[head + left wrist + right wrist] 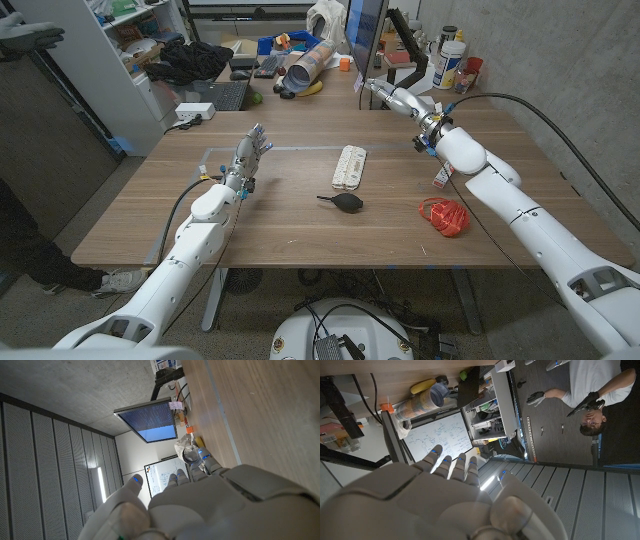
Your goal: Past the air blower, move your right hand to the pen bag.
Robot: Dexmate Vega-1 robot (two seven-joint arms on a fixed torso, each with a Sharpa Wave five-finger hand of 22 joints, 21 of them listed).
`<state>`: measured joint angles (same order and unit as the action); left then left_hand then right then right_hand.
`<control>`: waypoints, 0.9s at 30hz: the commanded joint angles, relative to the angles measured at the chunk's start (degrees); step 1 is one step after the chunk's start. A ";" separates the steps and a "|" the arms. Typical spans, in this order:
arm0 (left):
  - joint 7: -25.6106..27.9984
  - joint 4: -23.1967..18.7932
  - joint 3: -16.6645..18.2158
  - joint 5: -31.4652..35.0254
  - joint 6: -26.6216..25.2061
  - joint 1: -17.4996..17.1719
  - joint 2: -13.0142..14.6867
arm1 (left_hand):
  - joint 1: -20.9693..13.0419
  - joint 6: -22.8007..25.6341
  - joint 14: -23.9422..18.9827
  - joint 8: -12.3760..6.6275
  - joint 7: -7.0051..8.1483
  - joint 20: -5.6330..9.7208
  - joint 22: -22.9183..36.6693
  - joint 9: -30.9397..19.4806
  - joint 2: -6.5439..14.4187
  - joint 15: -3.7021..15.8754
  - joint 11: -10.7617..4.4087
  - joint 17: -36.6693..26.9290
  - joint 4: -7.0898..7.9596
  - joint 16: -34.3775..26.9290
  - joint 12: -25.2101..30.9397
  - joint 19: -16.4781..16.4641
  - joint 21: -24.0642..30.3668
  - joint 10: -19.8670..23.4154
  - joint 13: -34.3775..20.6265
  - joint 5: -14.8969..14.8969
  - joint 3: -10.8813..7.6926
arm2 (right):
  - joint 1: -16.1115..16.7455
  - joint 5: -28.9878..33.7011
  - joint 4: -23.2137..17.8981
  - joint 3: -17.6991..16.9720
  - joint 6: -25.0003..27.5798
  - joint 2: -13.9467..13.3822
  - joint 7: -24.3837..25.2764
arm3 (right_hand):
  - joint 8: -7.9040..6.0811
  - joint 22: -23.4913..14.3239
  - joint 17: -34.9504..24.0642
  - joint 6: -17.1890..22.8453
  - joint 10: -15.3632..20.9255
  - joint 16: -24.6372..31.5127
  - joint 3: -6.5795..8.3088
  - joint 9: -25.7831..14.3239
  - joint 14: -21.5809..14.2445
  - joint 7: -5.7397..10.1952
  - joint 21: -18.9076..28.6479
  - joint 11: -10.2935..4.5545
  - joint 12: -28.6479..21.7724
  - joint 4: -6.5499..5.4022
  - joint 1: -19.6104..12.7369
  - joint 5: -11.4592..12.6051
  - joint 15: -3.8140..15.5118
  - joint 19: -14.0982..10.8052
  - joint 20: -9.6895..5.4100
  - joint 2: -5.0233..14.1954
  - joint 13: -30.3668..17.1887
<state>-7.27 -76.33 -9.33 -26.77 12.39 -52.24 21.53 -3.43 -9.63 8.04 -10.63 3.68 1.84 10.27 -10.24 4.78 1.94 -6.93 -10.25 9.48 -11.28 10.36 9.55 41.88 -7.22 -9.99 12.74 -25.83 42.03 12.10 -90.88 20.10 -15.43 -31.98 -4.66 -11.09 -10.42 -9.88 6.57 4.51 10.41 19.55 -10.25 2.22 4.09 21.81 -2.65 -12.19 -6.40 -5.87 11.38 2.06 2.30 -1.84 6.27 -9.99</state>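
Lengthwise, the cream patterned fabric pen bag runs front-to-back beyond the black rubber air blower; both hands' fingers spread, empty; no legible writing.

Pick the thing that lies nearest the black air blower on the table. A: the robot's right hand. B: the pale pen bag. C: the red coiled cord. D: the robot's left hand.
B: in the head view the pen bag lies just beyond the air blower, while the red coiled cord, the right hand and the left hand are all farther off.
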 commanded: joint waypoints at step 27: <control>-1.44 2.02 0.51 -0.71 0.98 0.77 0.08 | -0.07 0.47 -0.05 -0.45 -0.11 3.73 0.16 -0.26 3.27 2.03 0.50 -0.15 0.06 -0.25 0.51 1.24 -0.59 0.53 -0.31 0.41 0.02 | -2.99 11.88 -3.65 3.52 -0.13 -1.00 -2.42 | -0.59 -0.13 -0.02 2.07 1.86 0.55 0.61 -0.28 -1.24 0.52 -0.20 -0.67 -0.42 0.00 -1.25 -0.27 2.24 -1.42 -5.19 3.46 -0.26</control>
<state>-8.31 -74.79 -8.93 -27.33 13.16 -51.71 21.54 -3.43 -9.62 8.04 -10.63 3.67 1.84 10.26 -10.24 4.78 1.94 -6.74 -10.25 9.48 -11.28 10.61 9.55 41.31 -7.01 -9.99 12.94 -25.83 39.76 20.91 -93.68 22.75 -15.42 -32.70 -6.51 -11.53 -10.42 -9.89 8.00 5.85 10.41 19.72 -10.25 1.41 4.71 21.83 -3.37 -12.19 -6.56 -6.41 11.22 1.85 1.36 -1.74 6.52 -9.99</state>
